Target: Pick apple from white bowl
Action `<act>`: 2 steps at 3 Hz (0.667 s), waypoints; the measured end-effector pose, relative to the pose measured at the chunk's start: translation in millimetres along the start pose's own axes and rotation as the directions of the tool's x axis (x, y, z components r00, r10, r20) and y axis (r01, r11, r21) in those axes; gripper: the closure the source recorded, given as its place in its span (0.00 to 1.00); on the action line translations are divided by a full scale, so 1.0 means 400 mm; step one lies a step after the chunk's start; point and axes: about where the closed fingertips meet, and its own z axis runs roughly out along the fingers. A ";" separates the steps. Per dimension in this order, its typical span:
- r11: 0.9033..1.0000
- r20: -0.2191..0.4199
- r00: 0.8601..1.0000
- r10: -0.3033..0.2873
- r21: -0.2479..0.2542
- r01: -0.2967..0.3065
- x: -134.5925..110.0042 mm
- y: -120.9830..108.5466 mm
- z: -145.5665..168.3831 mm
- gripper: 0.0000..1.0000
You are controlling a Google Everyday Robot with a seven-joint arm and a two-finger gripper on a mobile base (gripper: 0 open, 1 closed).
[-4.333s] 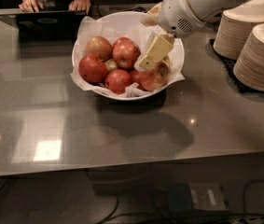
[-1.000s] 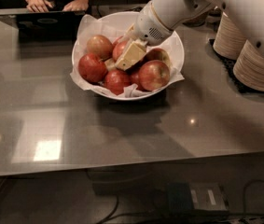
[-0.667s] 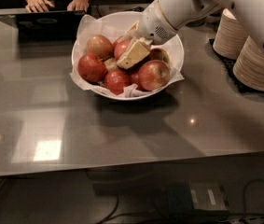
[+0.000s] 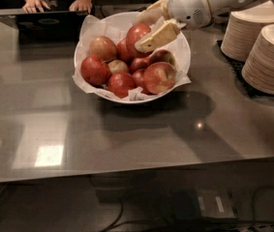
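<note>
The white bowl [image 4: 175, 79], lined with crinkled white paper, sits at the back middle of the grey counter and holds several apples. My gripper [image 4: 144, 30] hangs over the bowl's back right part, shut on a glossy red apple [image 4: 137, 36] and holding it above the other fruit. One tan finger [image 4: 157, 36] crosses the apple's front; the other finger [image 4: 151, 6] shows behind it. The white arm [image 4: 209, 1] comes in from the upper right.
Two tall stacks of white plates [image 4: 267, 57] stand on the right of the counter [image 4: 127, 134]. A person's hands [image 4: 35, 4] rest by a dark laptop [image 4: 44, 25] at the far left edge. Cables and a power strip [image 4: 214, 204] lie on the floor below.
My gripper, which was down among the apples, has risen with a red apple in its fingers. The apple is now above the rest of the fruit.
</note>
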 end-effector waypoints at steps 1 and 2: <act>0.999 0.067 0.997 -0.036 -0.008 0.037 -0.038 0.008 -0.049 1.00; 0.999 0.071 0.997 -0.039 -0.008 0.040 -0.043 0.008 -0.051 1.00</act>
